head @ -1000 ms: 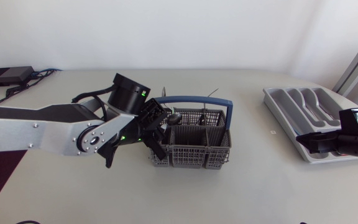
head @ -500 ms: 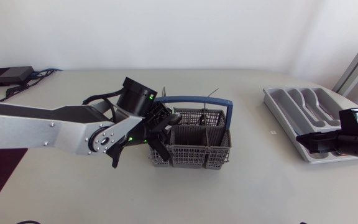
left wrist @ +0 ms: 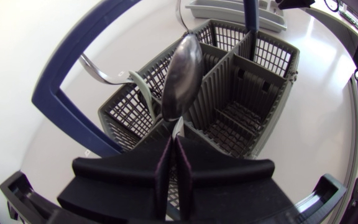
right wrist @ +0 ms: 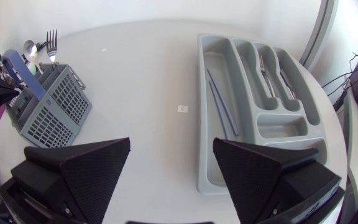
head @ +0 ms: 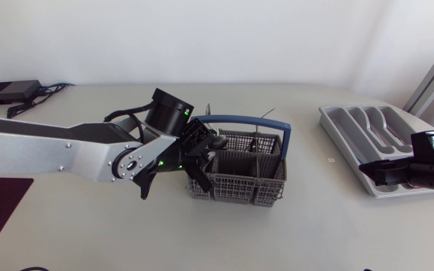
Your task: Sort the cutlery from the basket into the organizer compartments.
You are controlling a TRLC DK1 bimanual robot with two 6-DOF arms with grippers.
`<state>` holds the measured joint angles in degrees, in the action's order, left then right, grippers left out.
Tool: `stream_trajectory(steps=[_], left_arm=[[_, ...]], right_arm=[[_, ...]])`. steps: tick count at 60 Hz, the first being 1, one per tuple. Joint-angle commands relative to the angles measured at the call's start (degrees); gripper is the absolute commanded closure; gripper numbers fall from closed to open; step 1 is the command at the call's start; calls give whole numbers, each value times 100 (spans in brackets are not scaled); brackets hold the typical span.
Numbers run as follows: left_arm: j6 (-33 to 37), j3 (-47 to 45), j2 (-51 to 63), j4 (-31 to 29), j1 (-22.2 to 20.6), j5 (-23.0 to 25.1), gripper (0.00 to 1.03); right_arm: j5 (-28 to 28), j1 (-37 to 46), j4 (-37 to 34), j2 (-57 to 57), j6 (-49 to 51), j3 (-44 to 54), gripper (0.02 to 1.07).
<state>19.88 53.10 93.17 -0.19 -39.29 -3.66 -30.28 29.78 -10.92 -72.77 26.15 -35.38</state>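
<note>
Dragged rightward, the grey mesh cutlery basket [head: 239, 181] trails the left gripper [left wrist: 174, 146], jaws closed on a silver metal spoon [left wrist: 182, 74] that likely needs lifting clear next; the right gripper [right wrist: 171, 149] waits, jaws wide and empty.

Basket [head: 239, 181]: dark grey, open grid mesh; handle [left wrist: 51, 93] blue. Spoon [left wrist: 182, 78]: polished silver. Organizer [right wrist: 202, 124]: pale grey, plain; thin rods [right wrist: 220, 102] in it, probably blue. Left gripper [left wrist: 173, 165]: matte black. Table [head: 126, 233]: off-white.
</note>
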Motion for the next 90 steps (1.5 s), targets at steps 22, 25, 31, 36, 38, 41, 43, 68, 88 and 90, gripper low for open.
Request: stream_trajectory(steps=[22, 25, 31, 36, 38, 41, 43, 68, 88, 90], left_arm=[[-2, -292, -659, -78, 53, 182, 100], [-37, -441, -844, 19, 26, 182, 100], [-107, -793, -1213, 379, 0, 182, 100], [-195, -995, -1468, 537, -9, 173, 100], [-221, -1083, -1573, 660, 0, 173, 100], [-256, -1135, -1705, 704, 0, 182, 100], [-292, -1153, -1793, 713, 9, 182, 100], [-1004, -239, -2329, -34, 237, 595, 100], [-1373, 227, -2619, -236, -105, 568, 100], [-1434, 271, -2567, -236, -141, 559, 100]], right_arm=[[-65, 28, 37, 35, 101, 198, 11], [-65, 28, 28, 53, 92, 198, 11], [-48, 1, 28, 88, 74, 242, 11], [-22, -34, 19, 149, 30, 268, 11], [-13, -69, 2, 193, 4, 277, 11], [-13, -139, -7, 290, -49, 303, 11], [-13, -183, -7, 360, -66, 338, 11], [-109, -1141, -420, 1371, -576, 136, 11], [-391, -1985, -763, 2461, -1183, -180, 11], [-426, -2073, -763, 2522, -1279, -215, 11]])
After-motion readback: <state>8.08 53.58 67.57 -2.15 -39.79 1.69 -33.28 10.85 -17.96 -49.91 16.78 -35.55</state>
